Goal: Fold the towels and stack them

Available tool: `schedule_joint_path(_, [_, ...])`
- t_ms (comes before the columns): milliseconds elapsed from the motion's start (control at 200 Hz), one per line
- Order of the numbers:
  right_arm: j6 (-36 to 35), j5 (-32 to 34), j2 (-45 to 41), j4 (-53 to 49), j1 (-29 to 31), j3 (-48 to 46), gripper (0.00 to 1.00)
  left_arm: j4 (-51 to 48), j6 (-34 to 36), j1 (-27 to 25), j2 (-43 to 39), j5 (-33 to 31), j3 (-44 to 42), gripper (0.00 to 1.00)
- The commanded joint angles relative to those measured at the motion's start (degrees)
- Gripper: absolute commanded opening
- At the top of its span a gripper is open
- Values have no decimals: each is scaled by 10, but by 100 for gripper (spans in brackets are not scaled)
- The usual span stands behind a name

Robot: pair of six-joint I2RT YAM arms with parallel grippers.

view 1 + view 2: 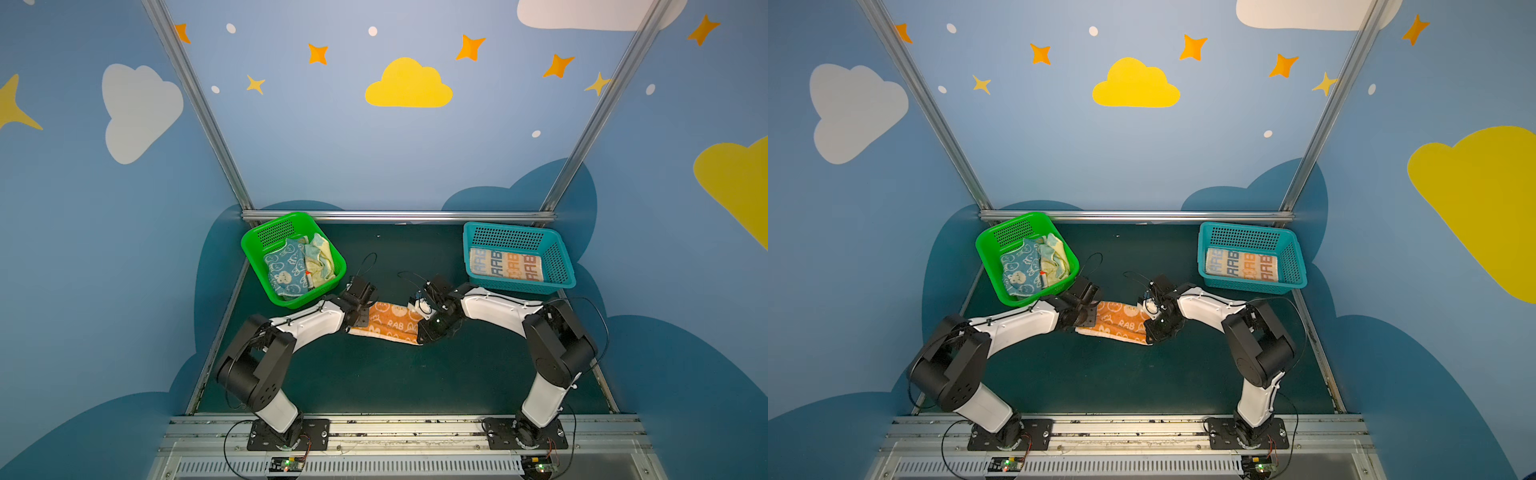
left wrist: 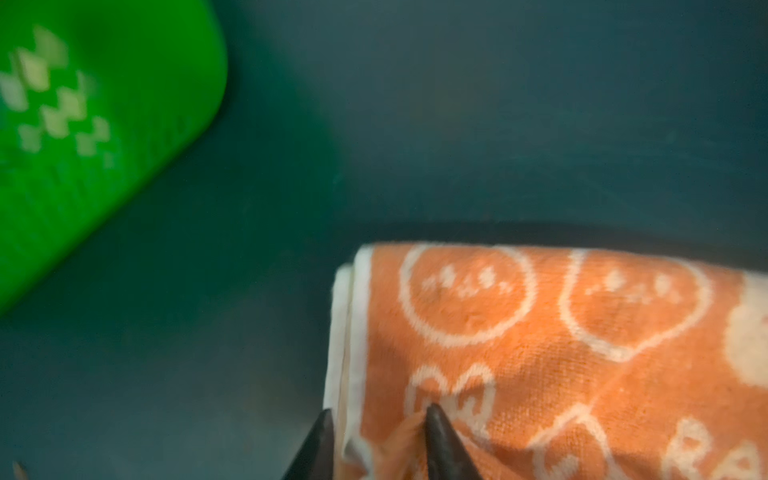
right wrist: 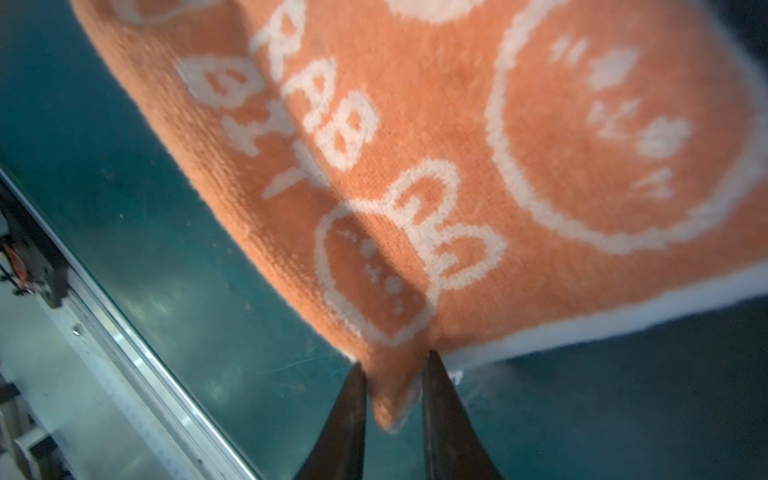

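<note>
The orange towel [image 3: 415, 124] is fuzzy looped terry cloth, totally matt, with a white woven border. The counter [image 1: 374, 374] looks like a dark green matt mat, a bit scuffed. The green basket [image 1: 274, 232] and teal basket [image 1: 509, 239] are shiny perforated plastic. The frame rail [image 1: 395, 216] is brushed metal, and the arm shells [image 1: 311, 322] are smooth white plastic.

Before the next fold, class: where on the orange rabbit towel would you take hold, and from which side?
I'd pinch the orange rabbit towel at its short, white-bordered ends, coming in from each outer side. It lies as a flat folded strip; only there do stacked edges offer a lip. The left gripper and right gripper straddle those ends.
</note>
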Motion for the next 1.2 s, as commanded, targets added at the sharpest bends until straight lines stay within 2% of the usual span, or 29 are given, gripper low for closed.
schedule_joint_path(0, [-1,-18,-49,-5,6,-22,34,4,-13,-5,-47,-23,-23,48])
schedule_joint_path(170, [21,-4,-101,4,6,-48,38,3,-22,-11,-117,-53,-56,54])
schedule_joint_path(305, [51,23,-122,23,6,-45,38,23,-27,-11,-178,-64,-85,59])
schedule_joint_path(380, [75,26,-122,48,6,-37,36,37,-24,-11,-192,-49,-88,61])
schedule_joint_path(746, [108,6,-32,85,29,2,27,71,-35,-12,-118,16,-51,56])
schedule_joint_path(931, [125,3,-1,95,40,-19,23,93,-60,-12,-88,35,-78,55])
schedule_joint_path(1192, [139,25,-3,101,42,-56,23,81,-87,-13,-75,34,-122,52])
